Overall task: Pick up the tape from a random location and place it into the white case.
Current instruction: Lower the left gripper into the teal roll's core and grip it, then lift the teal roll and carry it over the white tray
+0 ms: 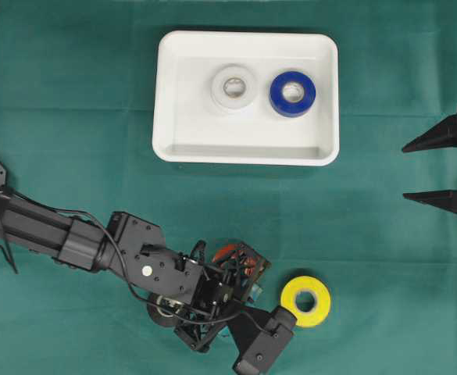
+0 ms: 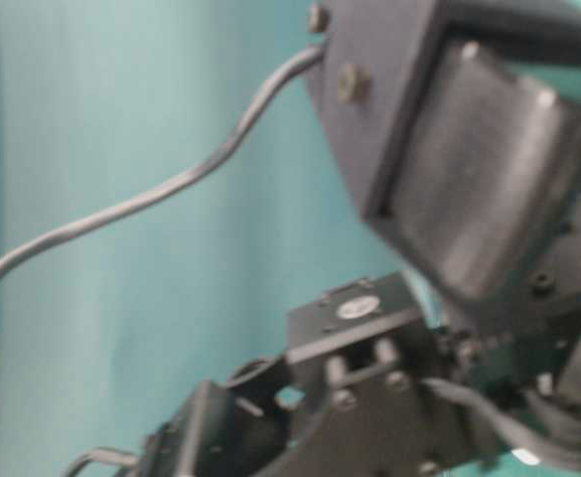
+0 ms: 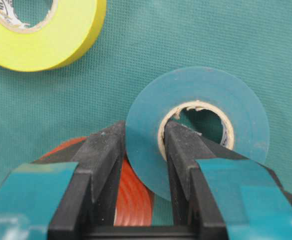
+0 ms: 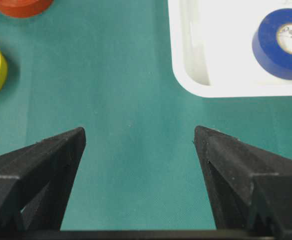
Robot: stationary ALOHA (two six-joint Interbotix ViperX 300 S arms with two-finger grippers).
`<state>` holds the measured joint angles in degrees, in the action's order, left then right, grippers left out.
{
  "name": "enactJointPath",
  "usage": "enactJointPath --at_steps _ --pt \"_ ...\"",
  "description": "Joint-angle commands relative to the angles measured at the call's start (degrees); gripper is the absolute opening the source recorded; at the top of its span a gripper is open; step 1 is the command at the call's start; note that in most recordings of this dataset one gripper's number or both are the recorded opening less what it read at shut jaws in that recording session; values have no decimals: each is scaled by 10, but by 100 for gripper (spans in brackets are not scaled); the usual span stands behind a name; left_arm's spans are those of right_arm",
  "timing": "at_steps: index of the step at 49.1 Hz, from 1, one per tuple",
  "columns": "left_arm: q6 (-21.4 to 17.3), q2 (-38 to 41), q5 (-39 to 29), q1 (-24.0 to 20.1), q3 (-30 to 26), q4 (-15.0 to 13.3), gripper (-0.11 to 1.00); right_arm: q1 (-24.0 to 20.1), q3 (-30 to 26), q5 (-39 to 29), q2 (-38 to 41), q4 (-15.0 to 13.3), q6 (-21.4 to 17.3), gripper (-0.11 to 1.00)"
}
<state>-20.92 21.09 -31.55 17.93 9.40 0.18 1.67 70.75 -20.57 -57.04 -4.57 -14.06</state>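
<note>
Gripping the teal tape [image 3: 200,125] by its wall, we find the left gripper [image 3: 145,137] clenched; right gripper [image 4: 140,137] spread, holding nothing.

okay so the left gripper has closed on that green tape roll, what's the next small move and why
Probably a short straight lift. The left gripper is shut on the green tape roll, one finger through its core and one outside, pinching the wall. The roll overlaps the orange roll, with the yellow roll nearby, so rising before heading to the white case should avoid dragging either.
</note>
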Motion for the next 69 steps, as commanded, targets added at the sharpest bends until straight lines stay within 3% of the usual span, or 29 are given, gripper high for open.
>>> enactJointPath --at_steps 1,20,40,69 --pt "1 -42 -7 3 -18 -1 20 -1 -11 3 6 -1 0 83" --pt "2 -115 -43 14 -43 -1 20 -1 -11 2 6 -1 0 83" --pt "0 -139 -121 19 -85 2 20 -1 -11 2 6 -1 0 83" --pt "0 -187 -135 19 -88 2 20 -1 -11 2 6 -1 0 83"
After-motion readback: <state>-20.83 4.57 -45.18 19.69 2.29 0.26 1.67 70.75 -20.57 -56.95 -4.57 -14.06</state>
